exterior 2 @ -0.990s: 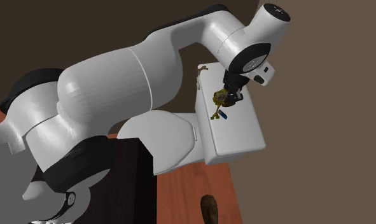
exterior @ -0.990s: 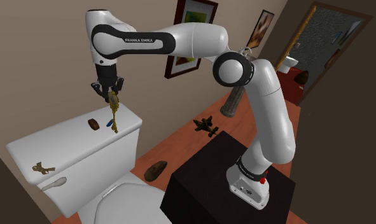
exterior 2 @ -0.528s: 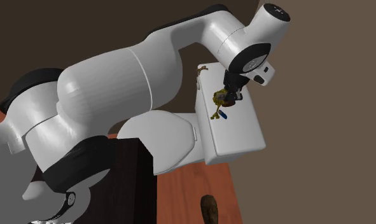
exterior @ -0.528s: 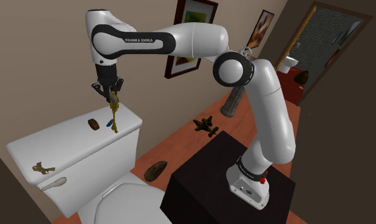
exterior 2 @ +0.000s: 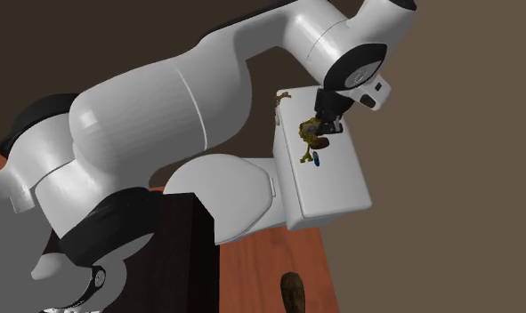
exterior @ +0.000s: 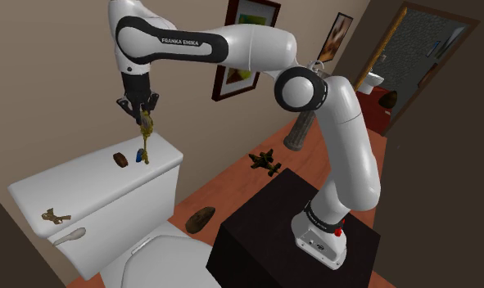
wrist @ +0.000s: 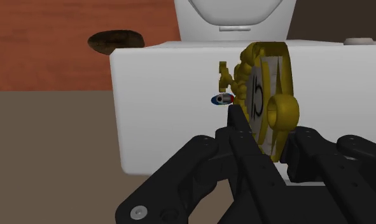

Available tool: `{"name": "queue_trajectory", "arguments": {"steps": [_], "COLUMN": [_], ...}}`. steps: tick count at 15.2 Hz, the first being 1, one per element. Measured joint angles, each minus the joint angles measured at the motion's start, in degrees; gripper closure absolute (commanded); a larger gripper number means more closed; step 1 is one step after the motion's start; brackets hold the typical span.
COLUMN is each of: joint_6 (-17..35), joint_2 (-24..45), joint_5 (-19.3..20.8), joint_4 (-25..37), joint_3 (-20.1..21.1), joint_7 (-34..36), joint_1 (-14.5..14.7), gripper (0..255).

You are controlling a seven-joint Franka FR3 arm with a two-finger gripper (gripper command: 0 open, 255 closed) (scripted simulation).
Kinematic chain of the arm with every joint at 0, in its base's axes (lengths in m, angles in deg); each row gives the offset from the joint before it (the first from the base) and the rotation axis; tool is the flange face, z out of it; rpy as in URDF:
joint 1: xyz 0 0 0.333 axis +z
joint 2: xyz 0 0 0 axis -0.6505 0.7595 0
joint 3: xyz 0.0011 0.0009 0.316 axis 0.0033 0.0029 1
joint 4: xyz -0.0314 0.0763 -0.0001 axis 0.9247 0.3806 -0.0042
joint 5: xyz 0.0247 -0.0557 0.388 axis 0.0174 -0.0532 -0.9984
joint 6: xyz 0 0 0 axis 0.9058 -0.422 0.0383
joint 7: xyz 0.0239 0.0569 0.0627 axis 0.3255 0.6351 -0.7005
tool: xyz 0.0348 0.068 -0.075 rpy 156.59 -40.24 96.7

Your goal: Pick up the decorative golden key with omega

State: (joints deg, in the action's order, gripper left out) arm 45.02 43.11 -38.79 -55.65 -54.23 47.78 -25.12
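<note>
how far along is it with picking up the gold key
Done: the grasp. The gripper is shut on the golden key, its fingers clasping the key's head in the wrist view. In hand: the key hangs off the white toilet tank lid, above the small blue item lying there. Left: probably little, just keeping hold and perhaps raising it more.

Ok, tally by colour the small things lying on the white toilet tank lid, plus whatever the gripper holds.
Golden: 1, the ornate golden key clasped in the black gripper
Bronze: 1, a small spiky figure
Dark brown: 1, a rounded lump
Blue: 1, a small capsule
Total: 4
</note>
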Motion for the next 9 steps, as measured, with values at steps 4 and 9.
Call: {"name": "queue_trajectory", "arguments": {"steps": [4,9], "joint_6": [-3.39,-7.68], "joint_2": [0.12,1.31], "joint_5": [-0.03,0.13], "joint_4": [3.58,9.15], "joint_3": [0.01,-0.1], "joint_7": [-0.15,-0.29], "joint_1": [0.38,1.21], "gripper": [255,255]}}
